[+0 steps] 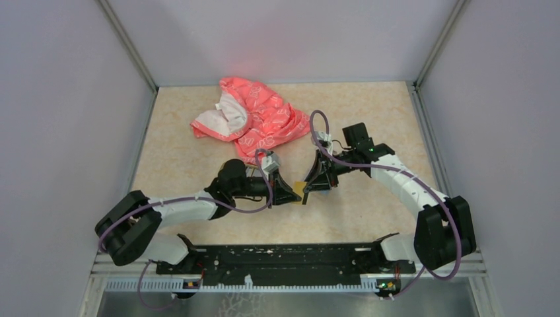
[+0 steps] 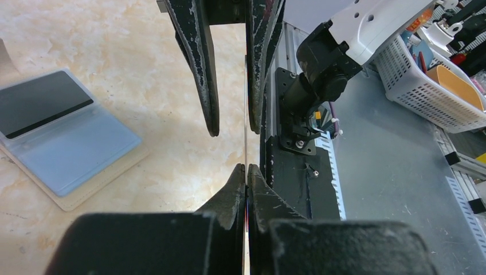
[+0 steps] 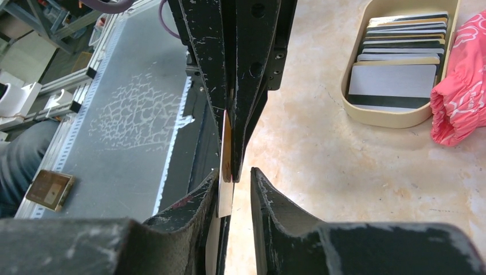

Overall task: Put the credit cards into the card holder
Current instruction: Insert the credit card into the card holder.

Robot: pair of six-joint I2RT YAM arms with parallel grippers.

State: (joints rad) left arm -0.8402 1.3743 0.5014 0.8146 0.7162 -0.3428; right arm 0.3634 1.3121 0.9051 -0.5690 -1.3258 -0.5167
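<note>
Card (image 3: 225, 152), golden-tan, thin stiff plastic, rectangular, held on edge in the air between the two arms and apparently off the table (image 1: 370, 119). Left gripper (image 2: 246, 169): scuffed black fingers pressed together on one end of the card in a firm pinch. Right gripper (image 3: 235, 175): jaws standing apart on either side of the other end, with the card close against one finger but not clamped (a handover posture, by my reading, giving the card to the arm whose wrist camera has the dish of cards in sight). The edge-on hold would suit sliding the card into a sleeve mouth. Card holder (image 2: 69, 146): flat, tan-beige outside with a smooth blue-grey lining, lying opened on the marbled beige surface, off to one side of the left fingers and well apart from the held card. One dark glossy card (image 2: 43, 103) sits in a sleeve of it; the neighbouring sleeve looks vacant. Other credit cards (image 3: 395, 63): a shingled stack, dark with pale stripes, some tan-edged, lying in an oval cream dish (image 3: 390, 118) within the right wrist's view. Cloth (image 1: 254, 119): pink-red, patterned, soft and crumpled, just beside the dish.
</note>
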